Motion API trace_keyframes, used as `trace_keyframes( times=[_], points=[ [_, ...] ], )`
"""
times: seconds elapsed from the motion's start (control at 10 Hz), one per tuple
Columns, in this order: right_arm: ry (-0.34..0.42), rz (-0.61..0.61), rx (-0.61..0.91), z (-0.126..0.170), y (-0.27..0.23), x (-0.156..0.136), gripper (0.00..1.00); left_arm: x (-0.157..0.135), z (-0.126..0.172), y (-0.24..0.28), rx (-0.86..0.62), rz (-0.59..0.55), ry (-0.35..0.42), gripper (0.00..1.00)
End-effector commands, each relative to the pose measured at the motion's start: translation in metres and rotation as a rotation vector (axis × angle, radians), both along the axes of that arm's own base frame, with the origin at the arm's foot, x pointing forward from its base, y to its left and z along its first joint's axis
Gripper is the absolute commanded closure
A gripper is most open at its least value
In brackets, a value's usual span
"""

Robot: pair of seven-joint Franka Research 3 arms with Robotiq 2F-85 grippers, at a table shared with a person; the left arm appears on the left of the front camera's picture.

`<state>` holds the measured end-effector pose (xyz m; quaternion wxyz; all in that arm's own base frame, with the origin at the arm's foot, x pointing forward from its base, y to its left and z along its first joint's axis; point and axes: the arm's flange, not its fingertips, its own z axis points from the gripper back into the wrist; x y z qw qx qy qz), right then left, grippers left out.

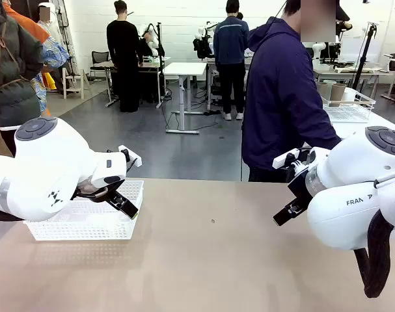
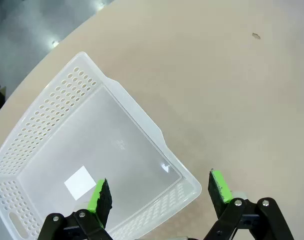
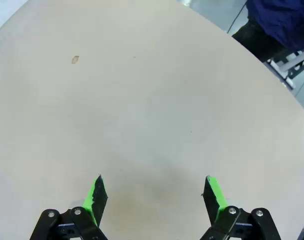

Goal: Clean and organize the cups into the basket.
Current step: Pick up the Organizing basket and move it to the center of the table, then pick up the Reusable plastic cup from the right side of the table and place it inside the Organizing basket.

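The white plastic basket (image 1: pixel 73 231) sits on the left side of the tan table (image 1: pixel 204 273), near the robot. It has rows of little holes in its walls. Nothing is in it, but a white square sticker (image 2: pixel 80 181) is stuck on its floor.

The left gripper (image 2: pixel 159 187) hangs over the right end of the basket. Its 2 fingers are wide apart and hold nothing. In the left wrist view, 1 green pad (image 2: pixel 97 196) is over the inside of the basket. The other pad is over the bare table, just past the basket's corner.

The right gripper (image 3: pixel 154 192) hangs over the right side of the table. Its 2 fingers are wide apart too, with nothing between them. There is just bare table under it.

A tiny brown speck (image 1: pixel 213 221) lies near the middle of the table.

A person (image 1: pixel 282 97) in a dark blue top stands at the far side, turned away. Far off on the right, behind the person, 2 tan cups (image 1: pixel 338 93) stand in a white wire basket (image 1: pixel 353 112) on another table. They are well apart from the plastic basket.
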<state>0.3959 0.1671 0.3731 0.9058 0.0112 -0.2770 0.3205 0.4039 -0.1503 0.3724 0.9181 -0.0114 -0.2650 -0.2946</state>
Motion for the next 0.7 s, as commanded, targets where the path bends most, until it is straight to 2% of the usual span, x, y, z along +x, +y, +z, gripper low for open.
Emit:
trace_keyframes(
  times=[0.0,0.6],
  points=[
    [0.0,0.0,0.0,0.0,0.0,0.0,0.0,-0.0001,-0.0001,-0.0001,0.0,0.0,0.0,0.0],
    [0.0,0.0,0.0,0.0,0.0,0.0,0.0,-0.0001,-0.0001,-0.0001,0.0,0.0,0.0,0.0]
  ],
)
